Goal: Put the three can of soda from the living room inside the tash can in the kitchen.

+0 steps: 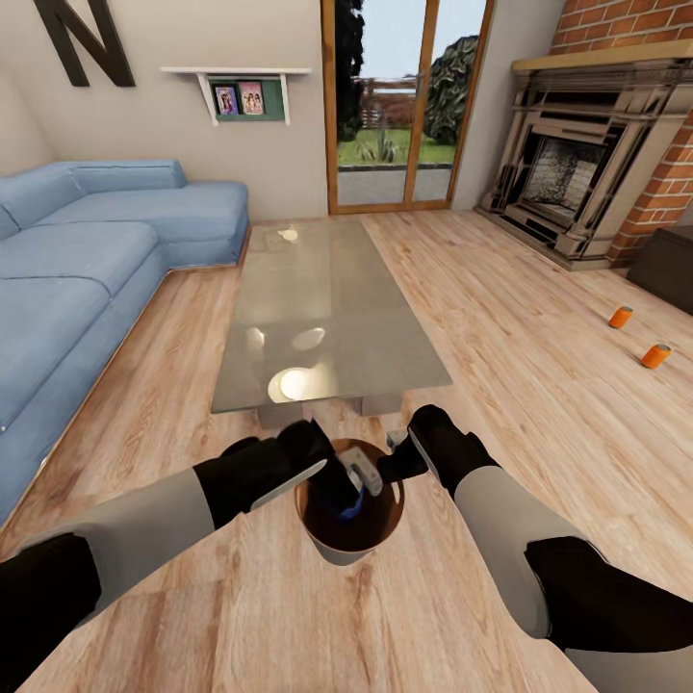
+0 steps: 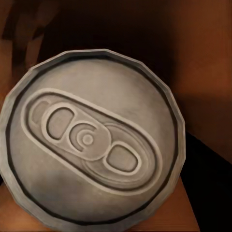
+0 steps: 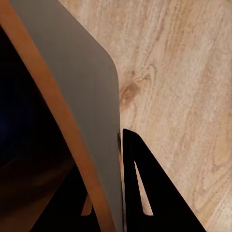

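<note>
A: Where is the dark blue soda can (image 1: 348,504)?
B: Inside the round coppery-lined, grey-walled bin (image 1: 332,549) on the wood floor (image 1: 500,318); the left gripper (image 1: 339,481) reaches in, finger state unclear.

A: And the right gripper (image 1: 397,462)?
B: It pinches the bin's rim. Two orange cans (image 1: 621,317) (image 1: 655,356) lie close together, near the brick fireplace (image 1: 577,164).

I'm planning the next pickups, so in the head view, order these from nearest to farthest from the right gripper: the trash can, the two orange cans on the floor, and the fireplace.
1. trash can: right at the right gripper, which grips its rim.
2. nearer orange can: on the floor, far right.
3. farther orange can: just beyond it, toward the fireplace.
4. fireplace: against the brick wall, upper right.
</note>
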